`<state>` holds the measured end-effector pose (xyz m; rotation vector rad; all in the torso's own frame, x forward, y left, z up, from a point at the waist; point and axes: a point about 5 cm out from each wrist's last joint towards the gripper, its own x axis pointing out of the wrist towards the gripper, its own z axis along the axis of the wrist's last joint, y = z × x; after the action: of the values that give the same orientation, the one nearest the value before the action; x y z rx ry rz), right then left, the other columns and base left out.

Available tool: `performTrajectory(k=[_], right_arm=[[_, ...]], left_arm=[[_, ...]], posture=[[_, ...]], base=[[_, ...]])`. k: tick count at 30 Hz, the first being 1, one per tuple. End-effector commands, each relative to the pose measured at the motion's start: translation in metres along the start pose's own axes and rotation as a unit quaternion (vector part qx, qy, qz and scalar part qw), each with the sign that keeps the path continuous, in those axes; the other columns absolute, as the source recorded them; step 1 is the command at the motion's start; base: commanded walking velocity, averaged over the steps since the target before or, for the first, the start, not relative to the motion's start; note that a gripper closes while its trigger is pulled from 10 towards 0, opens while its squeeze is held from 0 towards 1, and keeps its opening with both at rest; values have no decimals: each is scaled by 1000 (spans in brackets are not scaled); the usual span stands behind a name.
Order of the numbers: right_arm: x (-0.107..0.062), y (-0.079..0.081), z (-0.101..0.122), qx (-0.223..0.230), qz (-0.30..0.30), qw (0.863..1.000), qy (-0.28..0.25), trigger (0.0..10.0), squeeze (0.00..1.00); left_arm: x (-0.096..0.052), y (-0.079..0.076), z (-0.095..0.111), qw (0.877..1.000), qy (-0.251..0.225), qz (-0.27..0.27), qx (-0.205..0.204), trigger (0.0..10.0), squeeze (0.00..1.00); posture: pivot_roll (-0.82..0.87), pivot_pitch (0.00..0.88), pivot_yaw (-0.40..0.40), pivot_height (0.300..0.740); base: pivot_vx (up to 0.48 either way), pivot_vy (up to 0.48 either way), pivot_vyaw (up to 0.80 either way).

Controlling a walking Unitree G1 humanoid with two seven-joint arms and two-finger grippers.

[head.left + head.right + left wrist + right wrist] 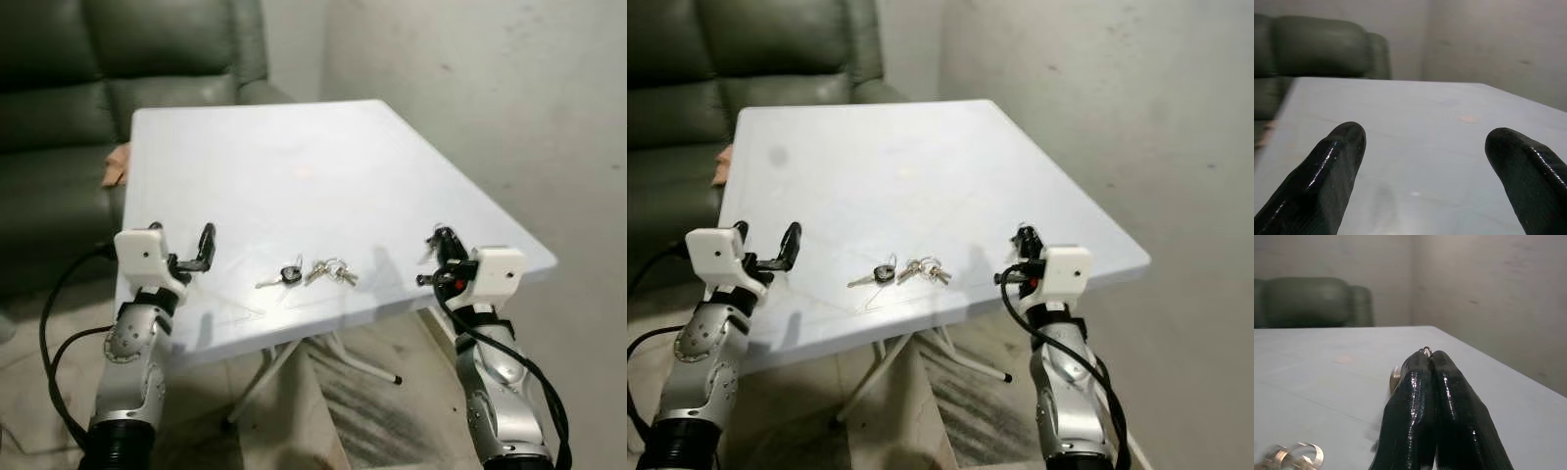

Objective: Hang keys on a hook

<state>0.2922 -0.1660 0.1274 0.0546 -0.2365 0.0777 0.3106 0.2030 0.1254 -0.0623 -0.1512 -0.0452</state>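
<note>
Keys (318,272) lie on desk (294,166) near front edge, long axis sideways, between both pincers. R pincer (438,245) nearer, fingers together on a small ring; L pincer (196,253) apart.

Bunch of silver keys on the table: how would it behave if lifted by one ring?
Probably floppy: the bunch of silver keys is loose pieces on rings, so would dangle. Likely slides, not rolls, lying flat on the smooth white table.

Soft, dim indoor light — the pale bench (294,166) carries a faint sheen and weak shadows. Head views are fairly sharp; wrist views are blurred up close — muted, grainy.
</note>
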Motion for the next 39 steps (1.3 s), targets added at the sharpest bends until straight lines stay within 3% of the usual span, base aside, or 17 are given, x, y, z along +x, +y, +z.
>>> performTrajectory(k=[1,7,15,21,39], right_arm=[[-2,-9,0,-10,-13,1000,4,10000,0],[-2,-10,0,-11,-12,1000,6,10000,0],[-2,-11,-2,-12,-11,1000,8,10000,0],[-3,-10,-1,-11,-10,1000,6,10000,0],[-1,-12,0,-12,-13,1000,4,10000,0]], left_arm=[[5,-11,1,1000,-3,-15,-3,10000,0],[5,-11,1,1000,-1,-14,-5,10000,0],[5,-14,0,999,6,-32,20,10000,0],[7,-13,-2,999,17,-24,-13,10000,0],[7,-15,-6,999,32,-15,-6,10000,0]], posture=[[-7,0,-7,740],[-7,0,-9,740],[-9,0,-7,740],[-10,0,-5,740],[-10,0,-4,740]], base=[[0,0,-744],[0,0,-743],[0,0,-742],[0,-240,-745],[0,0,-739]])
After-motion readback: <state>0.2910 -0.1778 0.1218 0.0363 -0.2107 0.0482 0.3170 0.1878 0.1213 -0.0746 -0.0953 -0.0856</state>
